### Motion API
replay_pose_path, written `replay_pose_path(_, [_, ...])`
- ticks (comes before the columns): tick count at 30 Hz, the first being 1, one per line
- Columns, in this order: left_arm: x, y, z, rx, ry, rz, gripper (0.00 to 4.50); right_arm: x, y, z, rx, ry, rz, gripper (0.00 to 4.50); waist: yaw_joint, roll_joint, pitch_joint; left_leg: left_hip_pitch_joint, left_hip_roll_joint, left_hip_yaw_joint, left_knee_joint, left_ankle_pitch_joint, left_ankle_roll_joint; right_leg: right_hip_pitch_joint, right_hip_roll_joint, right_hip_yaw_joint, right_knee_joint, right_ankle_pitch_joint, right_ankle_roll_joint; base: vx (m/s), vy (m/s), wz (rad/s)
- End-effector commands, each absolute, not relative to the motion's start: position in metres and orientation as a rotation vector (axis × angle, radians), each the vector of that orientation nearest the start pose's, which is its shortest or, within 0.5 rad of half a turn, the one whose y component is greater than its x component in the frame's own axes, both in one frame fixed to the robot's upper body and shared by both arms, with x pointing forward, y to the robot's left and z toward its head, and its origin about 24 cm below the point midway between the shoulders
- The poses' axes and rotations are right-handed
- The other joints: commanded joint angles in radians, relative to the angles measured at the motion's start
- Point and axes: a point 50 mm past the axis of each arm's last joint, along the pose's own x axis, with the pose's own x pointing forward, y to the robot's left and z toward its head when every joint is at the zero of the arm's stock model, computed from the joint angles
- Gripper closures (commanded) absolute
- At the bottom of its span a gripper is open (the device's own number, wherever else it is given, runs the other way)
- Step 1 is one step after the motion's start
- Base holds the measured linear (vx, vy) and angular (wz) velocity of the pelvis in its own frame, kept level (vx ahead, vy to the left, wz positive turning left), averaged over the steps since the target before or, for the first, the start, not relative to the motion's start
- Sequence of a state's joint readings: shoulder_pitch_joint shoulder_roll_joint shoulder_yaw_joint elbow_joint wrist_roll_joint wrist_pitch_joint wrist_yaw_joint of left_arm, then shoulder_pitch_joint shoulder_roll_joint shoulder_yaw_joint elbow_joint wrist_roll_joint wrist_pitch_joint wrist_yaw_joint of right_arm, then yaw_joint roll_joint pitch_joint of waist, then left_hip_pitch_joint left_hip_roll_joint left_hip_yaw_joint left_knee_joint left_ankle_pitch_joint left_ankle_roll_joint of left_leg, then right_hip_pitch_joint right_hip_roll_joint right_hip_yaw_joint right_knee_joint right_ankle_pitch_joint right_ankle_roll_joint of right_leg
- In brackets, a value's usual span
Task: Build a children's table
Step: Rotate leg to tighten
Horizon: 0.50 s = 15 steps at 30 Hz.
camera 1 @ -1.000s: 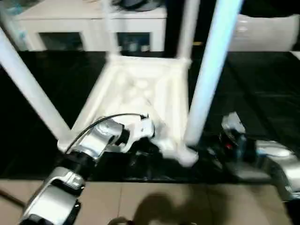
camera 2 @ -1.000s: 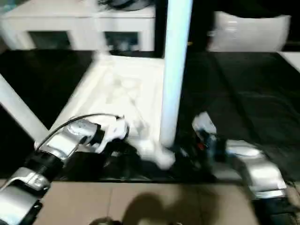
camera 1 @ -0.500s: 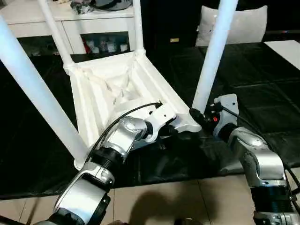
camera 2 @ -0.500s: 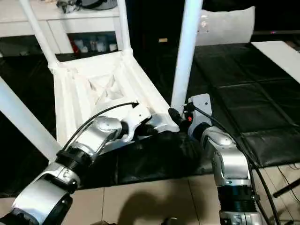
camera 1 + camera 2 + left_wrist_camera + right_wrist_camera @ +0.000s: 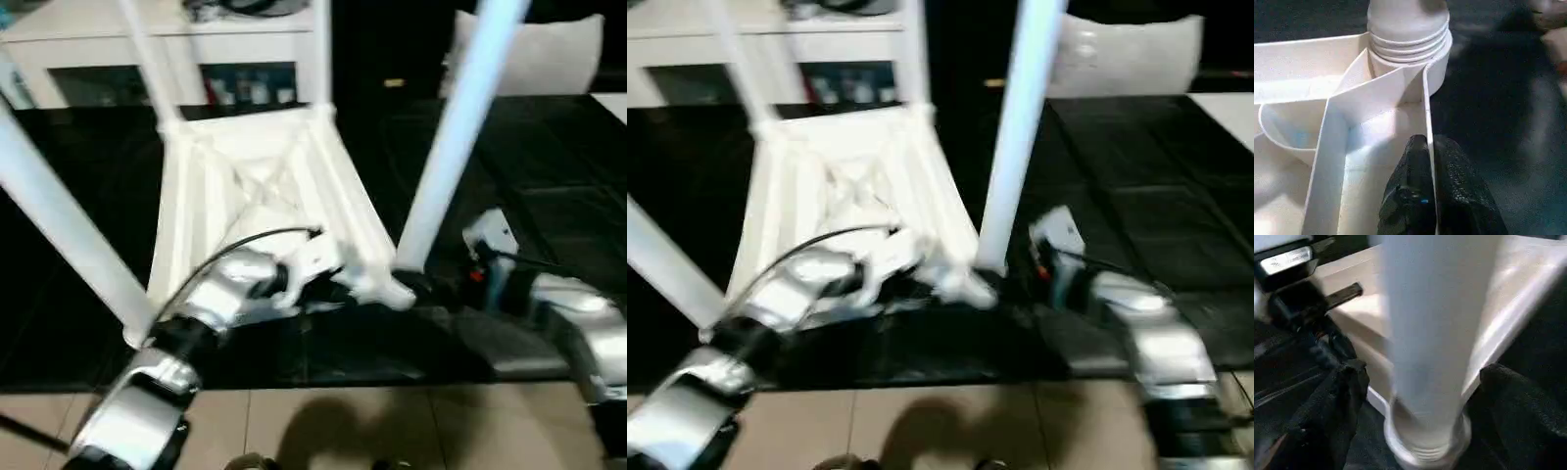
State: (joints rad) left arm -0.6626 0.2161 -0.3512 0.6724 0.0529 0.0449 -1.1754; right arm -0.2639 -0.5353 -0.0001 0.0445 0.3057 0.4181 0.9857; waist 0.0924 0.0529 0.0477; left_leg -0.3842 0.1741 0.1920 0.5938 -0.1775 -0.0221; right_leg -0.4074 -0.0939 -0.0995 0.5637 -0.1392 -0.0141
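1. Table top (image 5: 255, 186) lies upside down on the black floor mat (image 5: 549, 186), ribbed underside up, all four legs seated in the corner sockets and standing up.
2. Key relation: the near-right leg (image 5: 446, 157) rises straight up from its corner socket (image 5: 1437, 63), long axis roughly vertical. It stands directly between the fingers of the right gripper (image 5: 1415, 396), which straddle its base without visibly pressing it: spread wide, nothing grasped.
3. Left gripper (image 5: 1430, 171) is clenched on the thin side wall (image 5: 1426, 112) of the top, one finger each side, just beside that same socket. It pins the top.
4. So the right arm is the one on the leg; the left is the anchor.
5. Judgement: assembly looks nearly done. The next move probably turns on that leg's seating, or on flipping the table upright.
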Motion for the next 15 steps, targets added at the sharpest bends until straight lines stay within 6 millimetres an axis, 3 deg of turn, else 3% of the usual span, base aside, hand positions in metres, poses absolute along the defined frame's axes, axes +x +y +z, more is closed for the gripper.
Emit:
replay_pose_path(1, [0.31,0.062,0.068,0.431,0.251,-1.61,4.5,0.274,-0.195,0.09,-0.147,0.288,1.034,0.13,0.005,-0.017,-0.073,0.026,0.062,-0.02,-0.061,-0.204,0.09,0.05,-0.069,0.047,-0.06,-0.306,-0.191,0.0,0.0,0.0])
replay_pose_path(6, [0.302,0.073,0.069,0.488,0.281,-1.766,4.5,0.263,-0.197,0.089,-0.16,0.33,1.231,0.02,0.023,-0.02,-0.071,0.027,0.066,-0.022,-0.064,-0.233,0.071,0.051,-0.071,0.049,-0.059,-0.342,-0.18,0.0,0.0,0.0])
replay_pose_path(15, [0.299,0.079,0.071,0.534,0.298,-1.84,4.5,0.254,-0.194,0.088,-0.086,0.376,1.384,0.96,0.041,-0.022,-0.067,0.03,0.065,-0.024,-0.065,-0.269,0.045,0.044,-0.074,0.051,-0.066,-0.431,-0.154,0.0,0.0,0.0])
